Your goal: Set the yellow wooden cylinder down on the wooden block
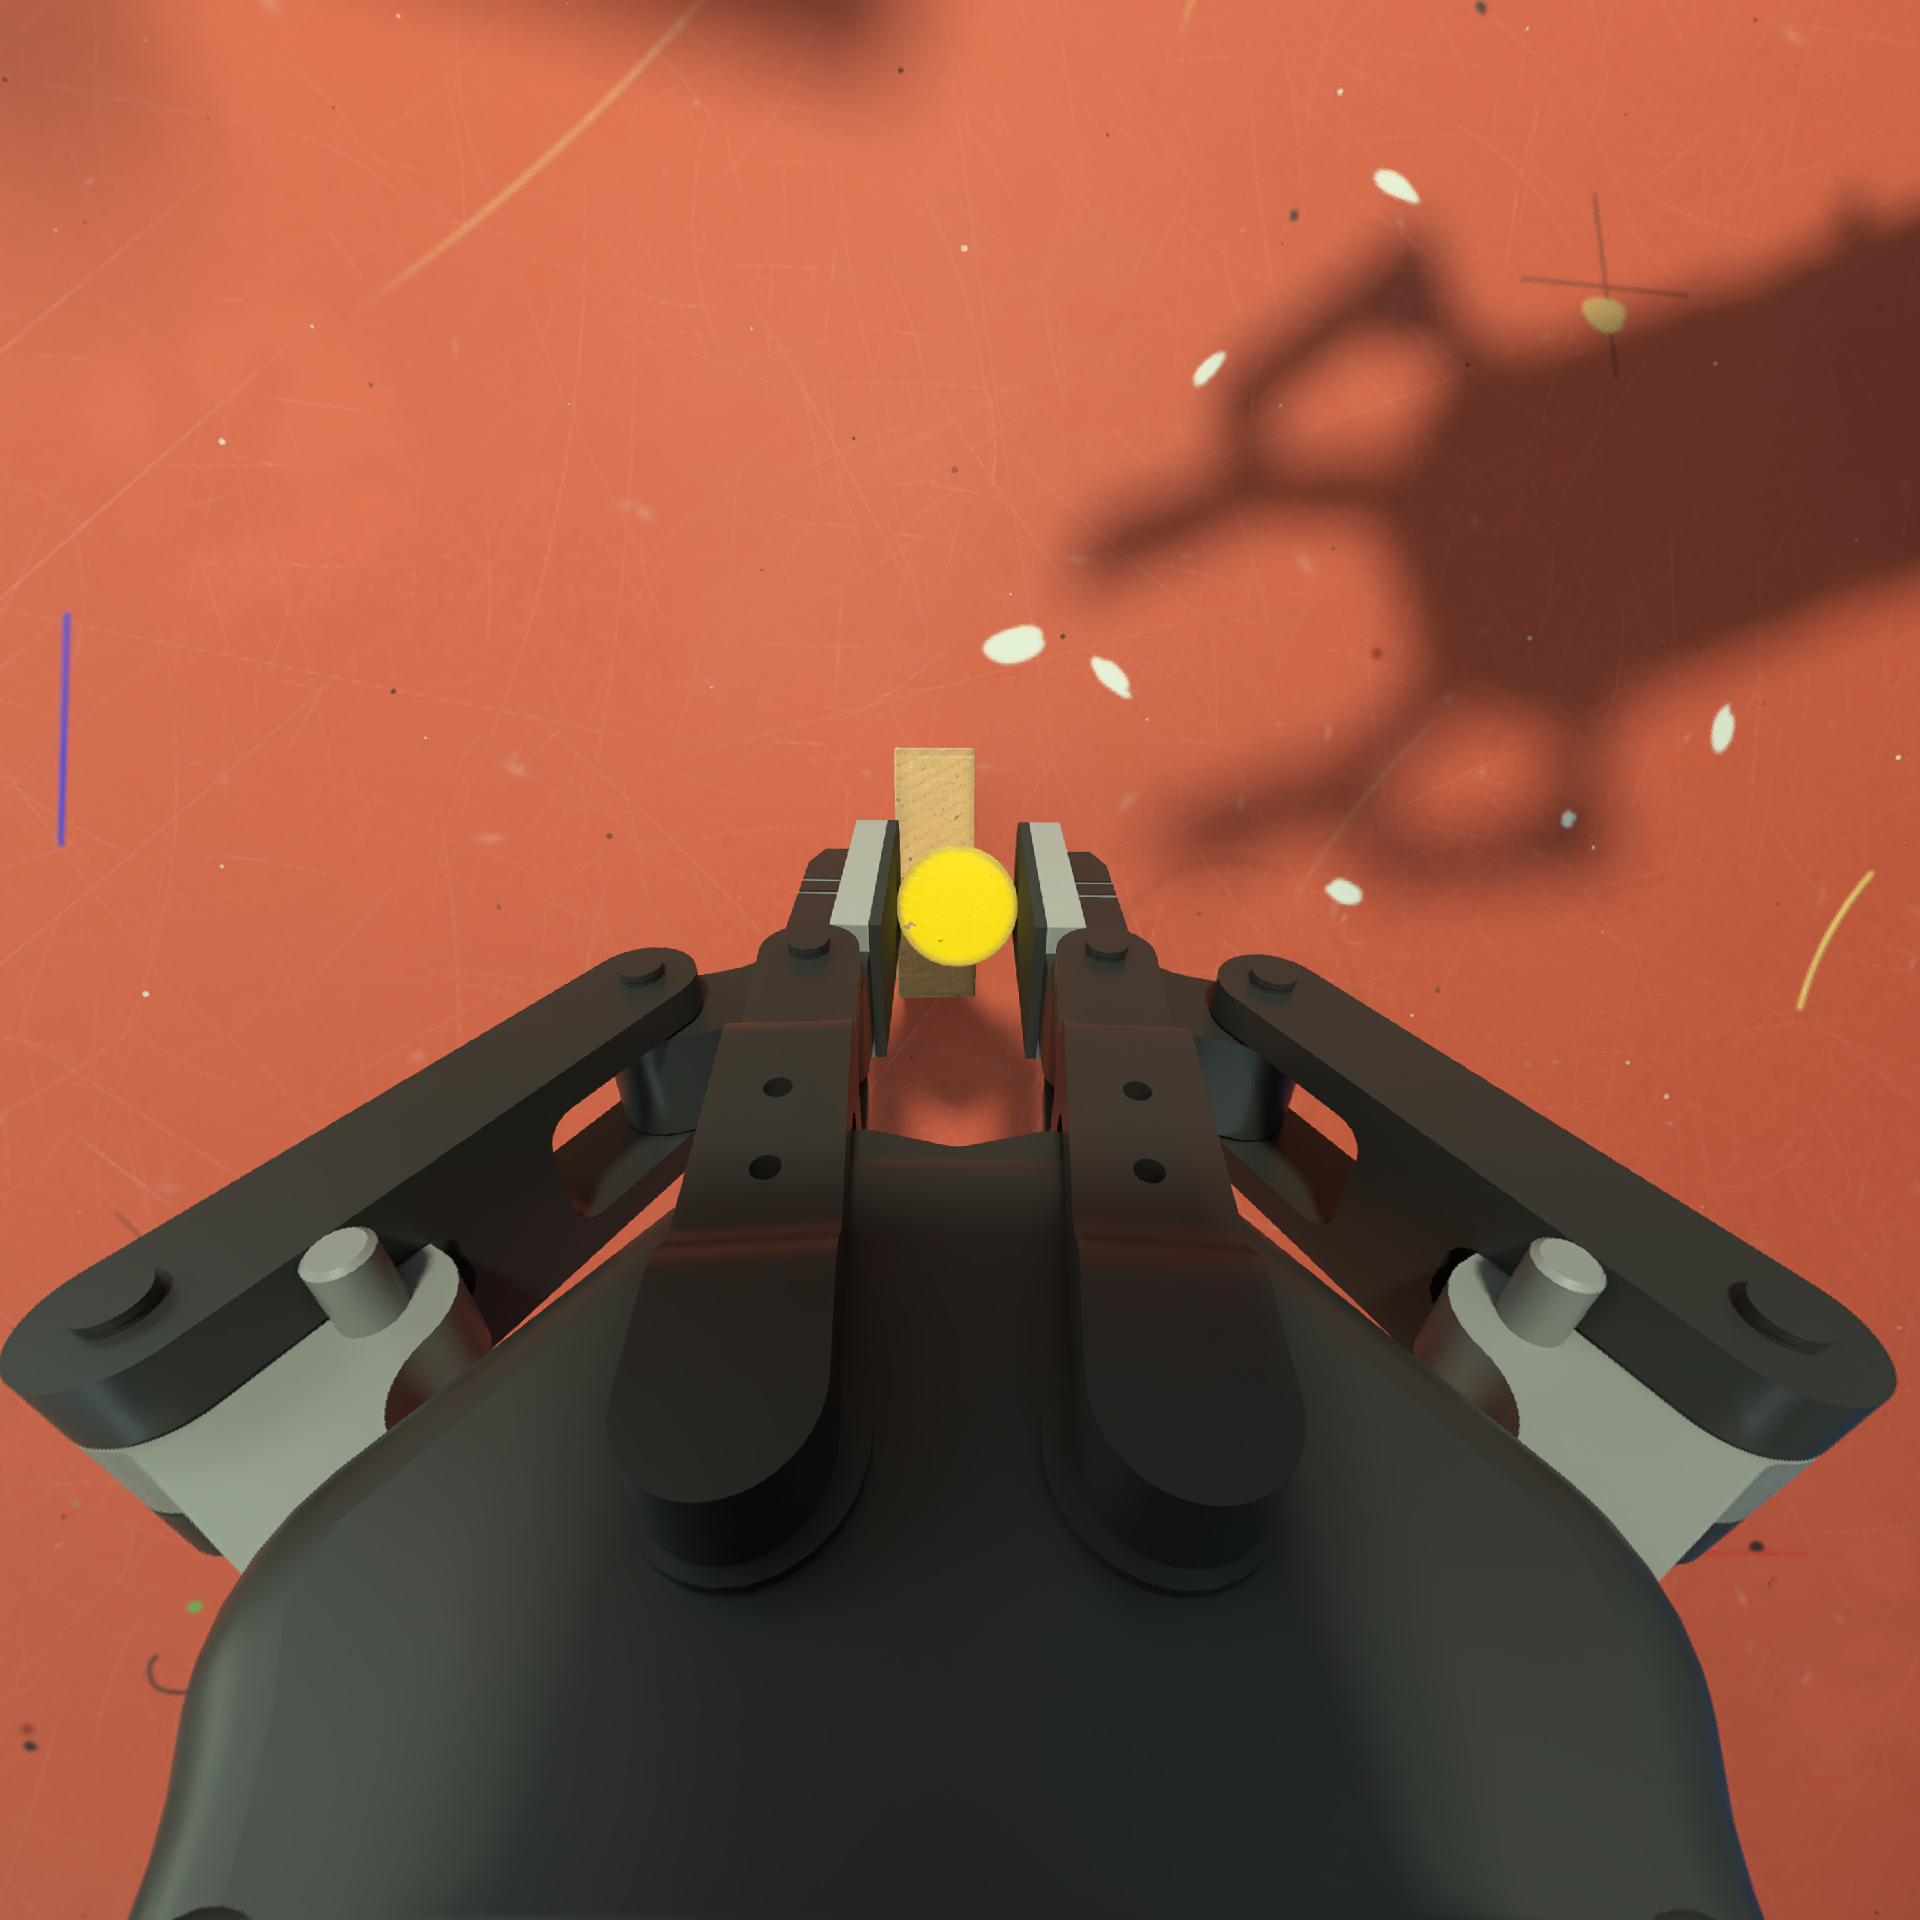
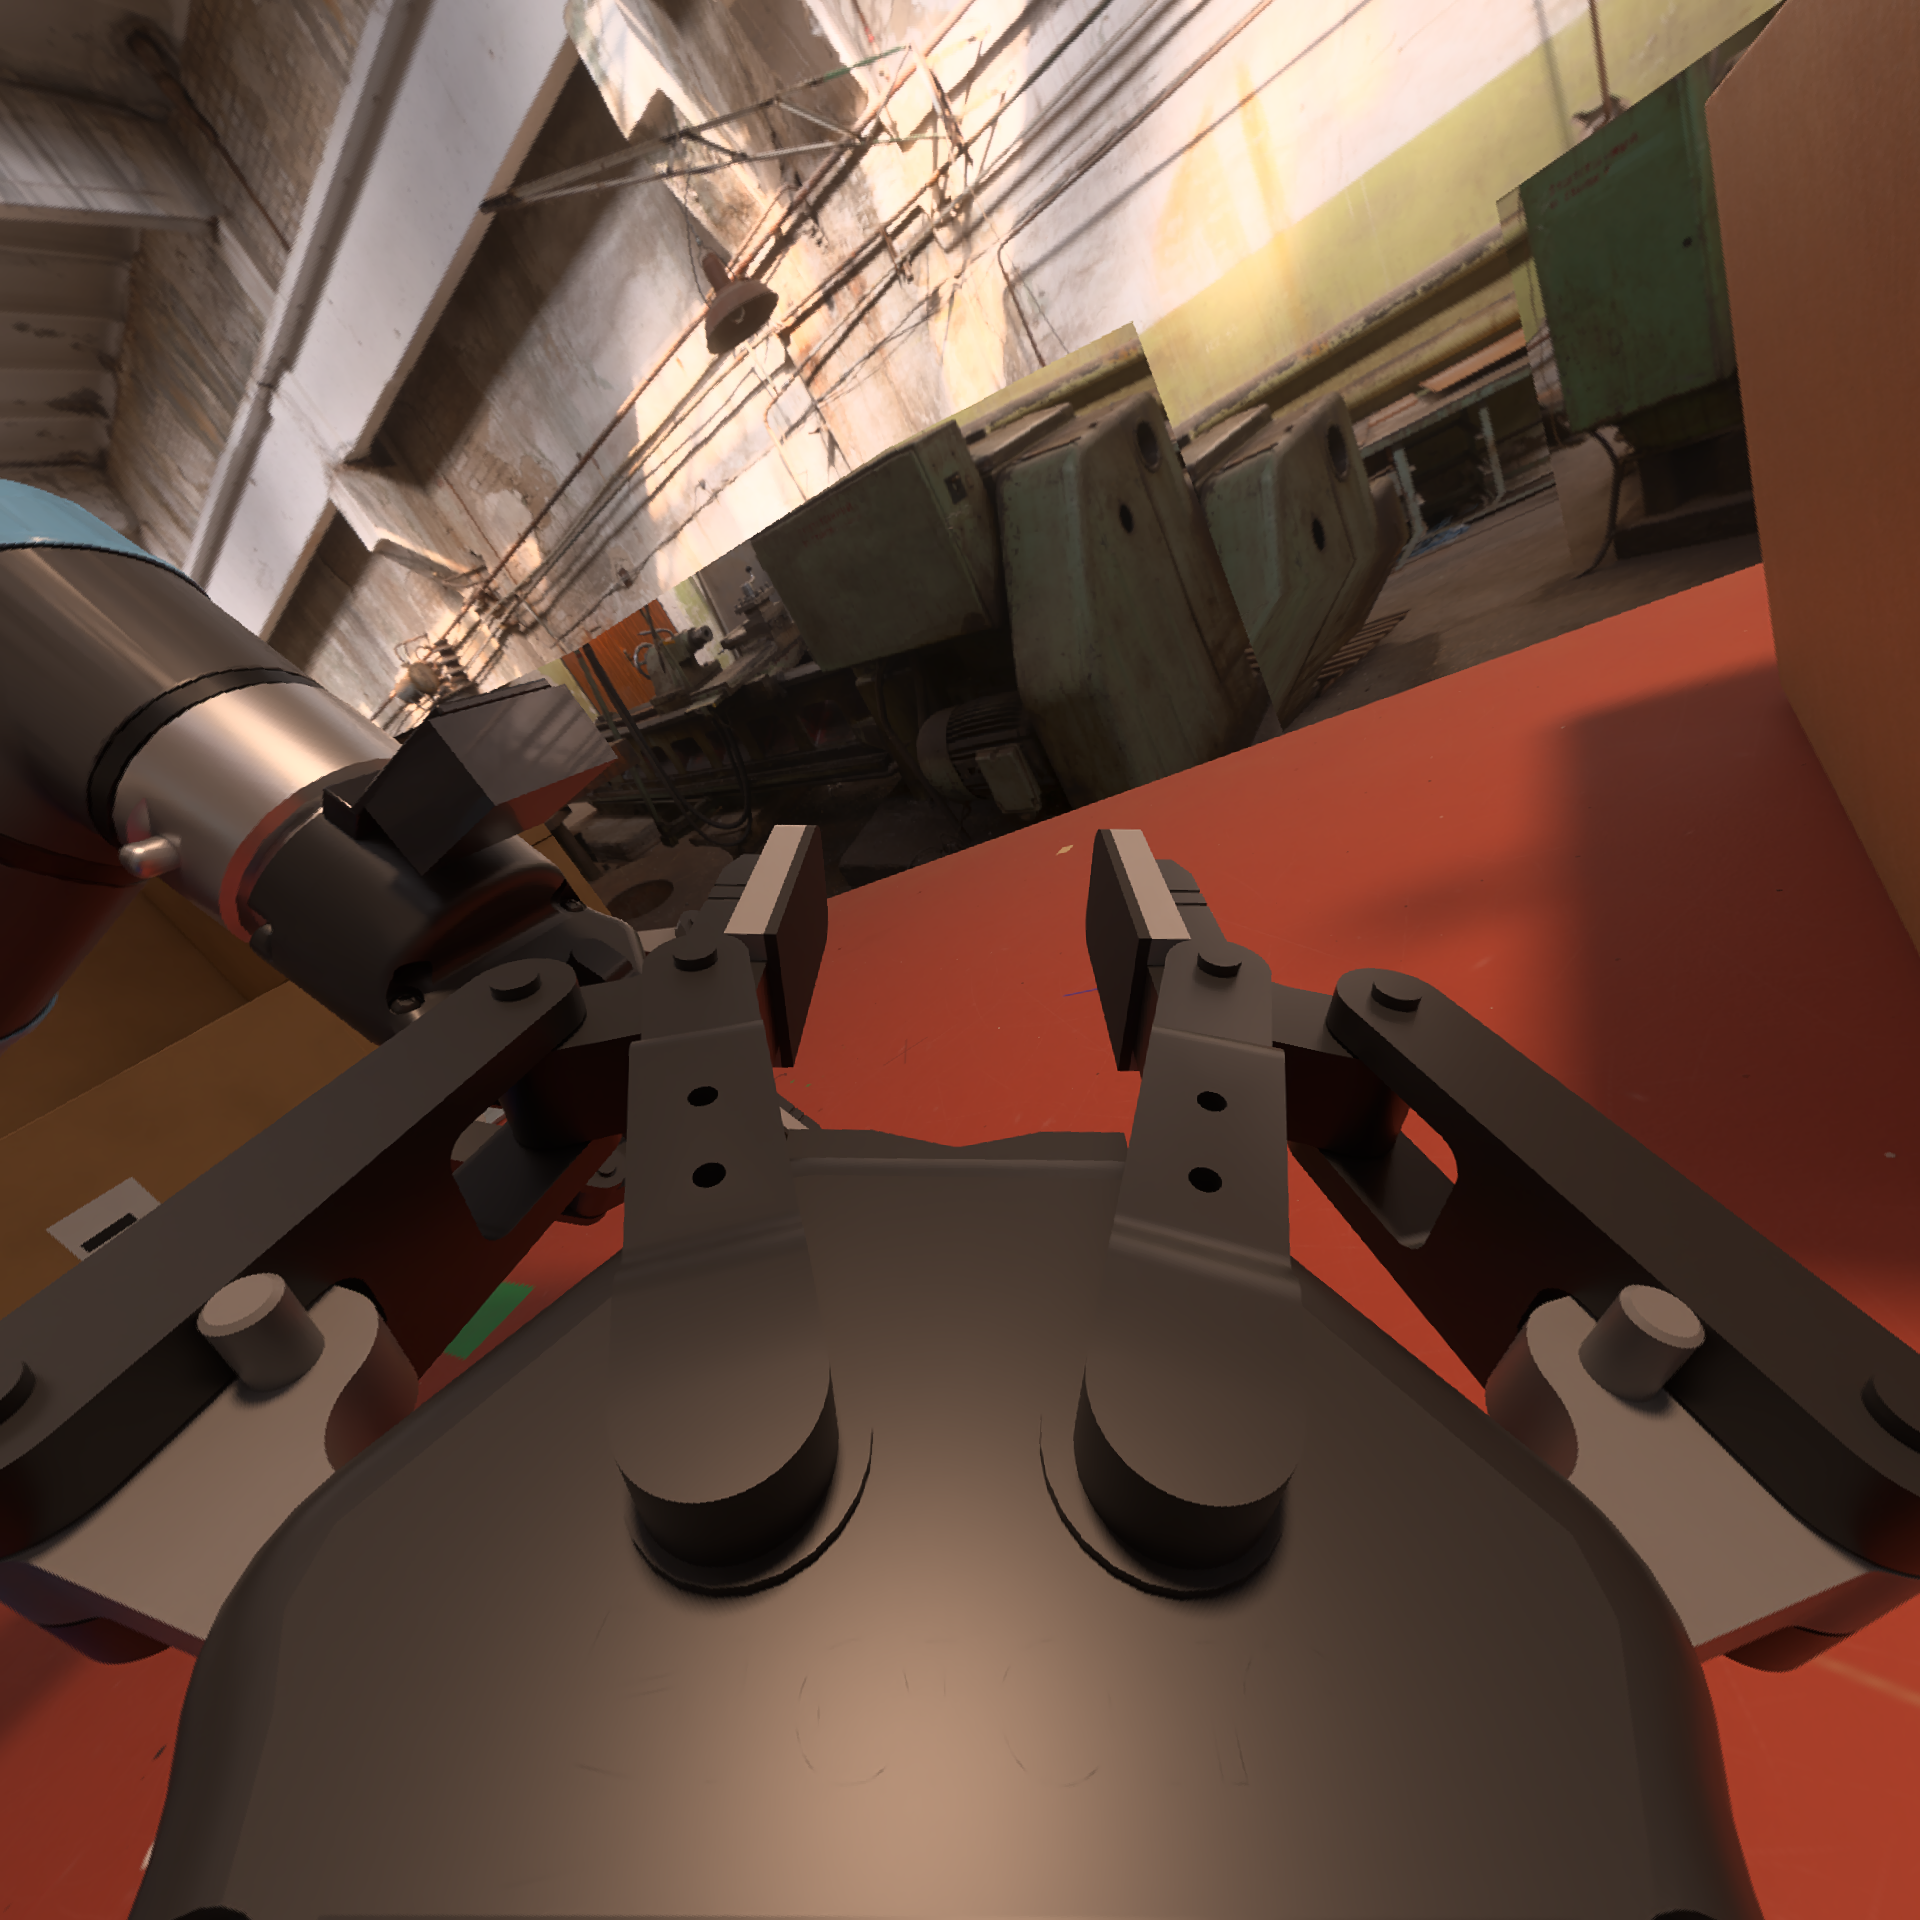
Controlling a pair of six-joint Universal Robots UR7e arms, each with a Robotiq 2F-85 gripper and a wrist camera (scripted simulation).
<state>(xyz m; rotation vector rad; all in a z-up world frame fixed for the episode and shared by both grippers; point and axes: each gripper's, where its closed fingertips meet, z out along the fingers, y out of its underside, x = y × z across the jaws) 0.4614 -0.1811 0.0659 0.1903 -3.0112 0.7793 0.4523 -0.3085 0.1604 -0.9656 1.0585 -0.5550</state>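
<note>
Yellow cylinder (image 1: 956,906), round end toward the camera, sitting between the pads of the left gripper (image 1: 956,914); left pad touching or nearly so, a thin gap at the right pad, so cannot tell whether clamped or just let go. Directly beneath, a pale wooden block (image 1: 934,795), narrow and rectangular with fine grain, flat on the table; whether cylinder and block touch cannot be told from straight above. Orange-red tabletop (image 1: 520,520), matte, scratched and speckled, with small white flecks (image 1: 1013,643), a blue line (image 1: 64,727) near the left edge and a dark crossed mark at upper right. Broad gripper-shaped shadow (image 1: 1507,540) across the right side. Right gripper (image 2: 956,935) with fingers spread wide apart, nothing between them, above the same red surface. Cardboard box (image 2: 1849,520), plain brown, at the far right; contents not visible. Another brown box (image 2: 156,1091) at lower left behind the silver and black left arm (image 2: 208,727). Beyond the table edge, an old workshop with worn green machines (image 2: 1091,582), peeling walls, pipes and a hanging lamp (image 2: 738,301).
</note>
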